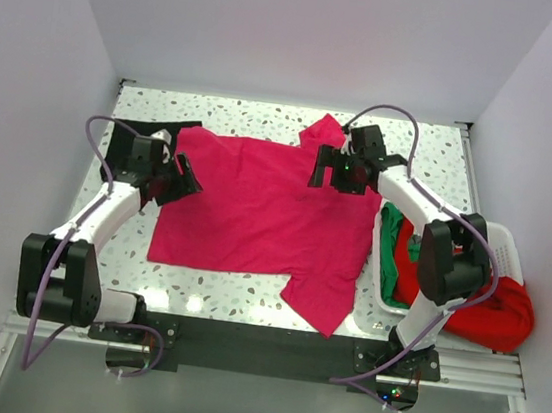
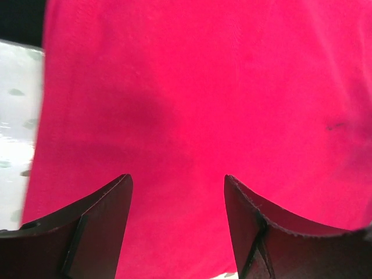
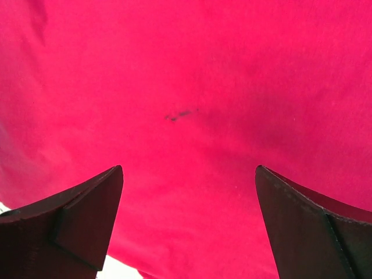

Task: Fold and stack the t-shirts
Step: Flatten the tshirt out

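A magenta-pink t-shirt lies spread flat on the speckled table, with one sleeve toward the near edge and another at the far side. My left gripper hovers over the shirt's left edge. It is open, and only pink cloth shows between its fingers. My right gripper is open over the shirt's far right part, near the sleeve, with nothing in its jaws above the pink cloth. A black t-shirt peeks out at the far left, under the left arm.
A white lattice basket stands at the right edge beside the right arm. It holds a green shirt and a red shirt that spills over its near side. Walls close in the table on the left, far and right sides.
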Robot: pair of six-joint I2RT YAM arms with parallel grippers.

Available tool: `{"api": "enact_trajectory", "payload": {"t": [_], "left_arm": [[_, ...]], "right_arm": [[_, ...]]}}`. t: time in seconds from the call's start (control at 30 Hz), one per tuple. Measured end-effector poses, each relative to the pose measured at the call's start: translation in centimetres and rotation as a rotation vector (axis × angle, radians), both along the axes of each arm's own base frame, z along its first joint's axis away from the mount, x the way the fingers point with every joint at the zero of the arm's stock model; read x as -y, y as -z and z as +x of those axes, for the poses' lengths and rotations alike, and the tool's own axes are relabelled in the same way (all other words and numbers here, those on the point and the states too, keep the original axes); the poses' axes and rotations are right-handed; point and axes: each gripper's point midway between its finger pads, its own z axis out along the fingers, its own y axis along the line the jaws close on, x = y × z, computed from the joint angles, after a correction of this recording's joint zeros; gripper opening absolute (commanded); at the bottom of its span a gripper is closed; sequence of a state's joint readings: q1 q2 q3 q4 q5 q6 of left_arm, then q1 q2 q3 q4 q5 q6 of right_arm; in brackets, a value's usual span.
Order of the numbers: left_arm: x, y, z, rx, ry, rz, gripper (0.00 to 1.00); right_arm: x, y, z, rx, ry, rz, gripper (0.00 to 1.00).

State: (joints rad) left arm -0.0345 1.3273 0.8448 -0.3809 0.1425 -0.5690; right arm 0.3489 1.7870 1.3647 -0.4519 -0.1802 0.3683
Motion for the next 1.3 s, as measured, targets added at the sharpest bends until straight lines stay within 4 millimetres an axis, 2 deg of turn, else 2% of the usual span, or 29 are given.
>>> {"api": "enact_trajectory", "payload": {"t": [0.1, 0.27, 0.4, 0.63, 1.0, 1.3], "left_arm": [[1.0, 1.1, -0.2, -0.016, 0.012, -0.035, 0.69], [1.3, 5.2, -2.0, -0.13, -0.005, -0.063, 0.7], [1.3, 7.0, -2.8, -0.187, -0.015, -0.069, 0.7], [1.1, 7.4, -1.8, -0.167, -0.032, -0.077, 0.71], [-1.2, 7.3, 1.3, -0.124, -0.095, -0.092, 0.71], [-3.5, 7.2, 2.2, -0.117, -0.113, -0.022, 0.71]], "right_arm": [[-0.1, 1.0, -0.8, -0.028, -0.008, -0.007, 0.99], [-0.5, 2.6, -1.7, -0.073, -0.027, -0.013, 0.99], [-0.9, 4.8, -2.1, -0.125, -0.041, -0.025, 0.99], [-1.0, 7.7, -2.8, -0.203, -0.052, -0.035, 0.99], [-2.4, 7.7, -1.1, -0.229, -0.065, -0.005, 0.98], [-3.8, 7.4, 0.8, -0.23, -0.083, 0.017, 0.98]]}}
